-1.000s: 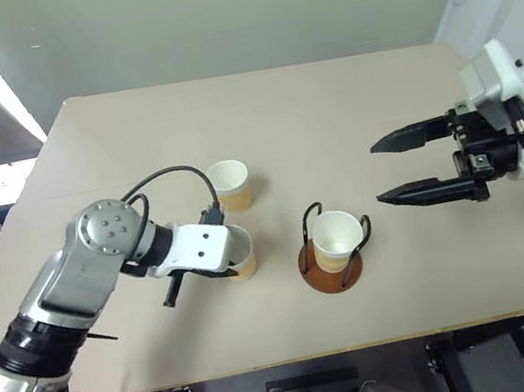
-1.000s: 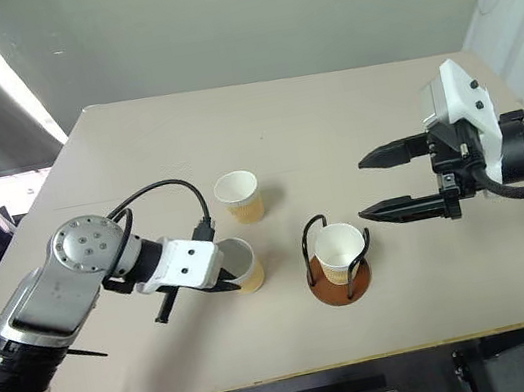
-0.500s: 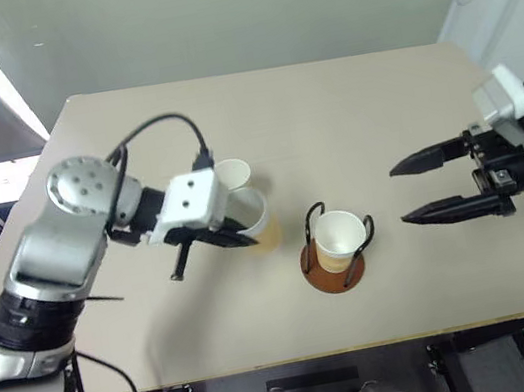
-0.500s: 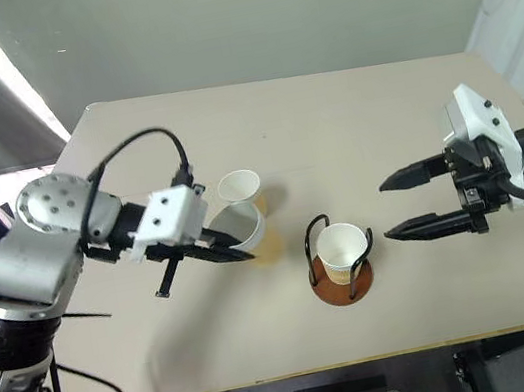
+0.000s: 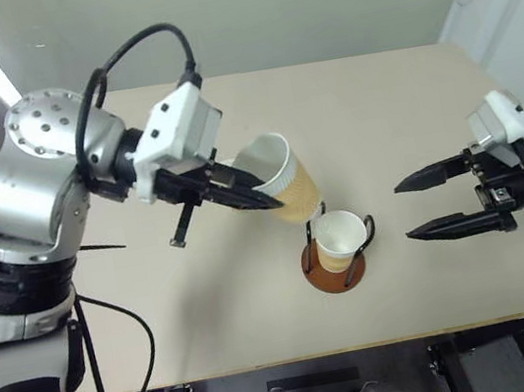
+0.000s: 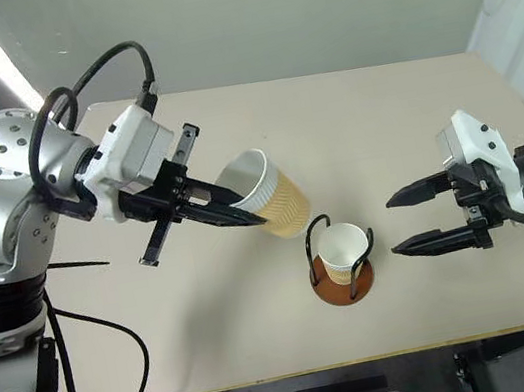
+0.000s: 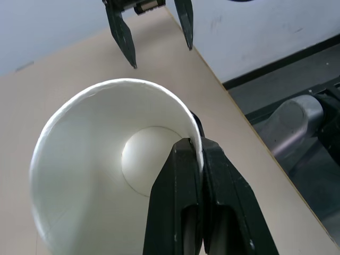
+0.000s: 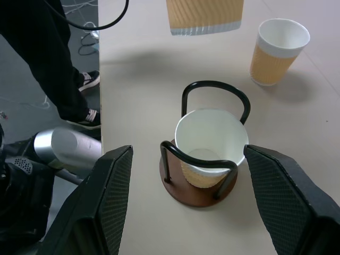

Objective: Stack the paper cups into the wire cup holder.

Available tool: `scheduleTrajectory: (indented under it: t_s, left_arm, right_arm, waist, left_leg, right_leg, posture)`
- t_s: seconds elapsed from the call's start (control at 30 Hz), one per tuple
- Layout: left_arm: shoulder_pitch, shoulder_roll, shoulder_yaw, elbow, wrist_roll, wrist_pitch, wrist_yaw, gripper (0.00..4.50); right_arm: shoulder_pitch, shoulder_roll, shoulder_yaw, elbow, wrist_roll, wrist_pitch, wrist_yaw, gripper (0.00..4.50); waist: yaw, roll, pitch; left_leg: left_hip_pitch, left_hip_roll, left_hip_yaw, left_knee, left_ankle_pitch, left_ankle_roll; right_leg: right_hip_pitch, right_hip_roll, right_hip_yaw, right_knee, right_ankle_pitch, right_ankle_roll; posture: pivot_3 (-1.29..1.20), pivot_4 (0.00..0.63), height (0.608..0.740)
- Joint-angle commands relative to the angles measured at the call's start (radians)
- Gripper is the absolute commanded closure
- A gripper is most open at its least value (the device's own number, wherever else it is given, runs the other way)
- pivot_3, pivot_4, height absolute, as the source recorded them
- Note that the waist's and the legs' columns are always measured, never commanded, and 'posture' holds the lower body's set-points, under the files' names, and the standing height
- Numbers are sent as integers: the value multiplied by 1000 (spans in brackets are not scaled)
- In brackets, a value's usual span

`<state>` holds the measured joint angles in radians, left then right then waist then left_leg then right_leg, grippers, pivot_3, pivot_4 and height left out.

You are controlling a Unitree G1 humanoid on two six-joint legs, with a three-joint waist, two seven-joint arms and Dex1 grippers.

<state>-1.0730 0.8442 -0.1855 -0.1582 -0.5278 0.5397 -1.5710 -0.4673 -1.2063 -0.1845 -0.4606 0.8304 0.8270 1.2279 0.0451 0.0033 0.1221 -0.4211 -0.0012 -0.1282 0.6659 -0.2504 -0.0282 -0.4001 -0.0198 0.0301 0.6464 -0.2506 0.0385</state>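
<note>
Step in hand: carrying the second cup to the holder. Left gripper (image 6: 245, 213) has its jaws pinched shut on the rim wall of a paper cup (image 6: 267, 193), one finger inside, one outside; the cup is off the surface, tilted, mouth toward the arm, hanging just up-left of the wire cup holder (image 6: 341, 264). The holder sits near the front middle of the surface (image 6: 413, 129) with one cup (image 6: 340, 248) already seated upright between its loops. A third cup (image 8: 278, 50) stands upright on the surface beyond the holder, in the right wrist view. Right gripper (image 6: 427, 219) hovers to the holder's right, jaws spread wide, empty. Next move likely calls for righting the held cup, centring it over the seated cup's mouth, lowering between the wire loops, then releasing.
</note>
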Motion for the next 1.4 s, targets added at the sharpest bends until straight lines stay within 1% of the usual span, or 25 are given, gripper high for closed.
scheduleTrajectory:
  t_s: [0.03,0.13,0.4,0.77,0.97,1.07,1.23,1.4]
  left_arm:
    - [-45,-29,-26,27,5,-31,-43,4452]
    - [-64,-46,-57,60,6,-57,-43,4452]
    - [-123,-92,-205,183,35,-210,-43,4452]
    - [-200,-164,-332,296,30,-339,-43,4452]
    - [-213,-164,-388,323,44,-408,-43,4452]
    - [-213,-160,-406,323,33,-414,-43,4452]
    - [-206,-151,-436,314,32,-435,-43,4452]
    - [-192,-164,-451,324,48,-456,-43,4452]
  right_arm:
    - [-14,-29,-78,-16,20,4,-10,1123]
    - [-11,-37,-105,-26,40,25,-24,1123]
    - [7,-70,-249,-81,120,100,-77,1123]
    - [69,-66,-367,-145,195,160,-175,1123]
    - [91,-71,-395,-155,215,165,-196,1123]
    - [100,-74,-402,-156,220,164,-200,1123]
    - [96,-79,-390,-151,222,154,-205,1123]
    - [96,-80,-382,-147,220,149,-204,1123]
  waist:
    - [0,0,0]
    - [0,0,0]
    - [5,0,0]
    - [10,0,0]
    - [10,0,0]
    - [10,0,0]
    - [10,0,0]
    - [11,0,0]
  left_leg:
    - [0,0,0,0,0,0]
    - [0,0,0,0,0,0]
    - [-1,0,0,1,0,0]
    - [-3,-1,0,2,-1,1]
    - [-3,-1,0,2,-1,2]
    - [-3,-1,0,2,-1,2]
    - [-3,-2,0,2,-1,2]
    - [-3,-2,0,3,-1,2]
  right_leg:
    - [0,0,0,0,0,0]
    - [0,0,0,0,0,0]
    - [0,0,0,0,0,2]
    - [0,0,1,-1,-1,4]
    - [0,0,1,0,-2,6]
    - [0,0,2,0,-2,6]
    - [0,0,2,0,-2,7]
    - [0,0,2,0,-2,7]
  posture:
    - [0,150,740]
    - [0,150,740]
    - [0,150,740]
    - [0,150,740]
    - [0,150,740]
    - [0,150,740]
    - [0,150,740]
    - [0,150,740]
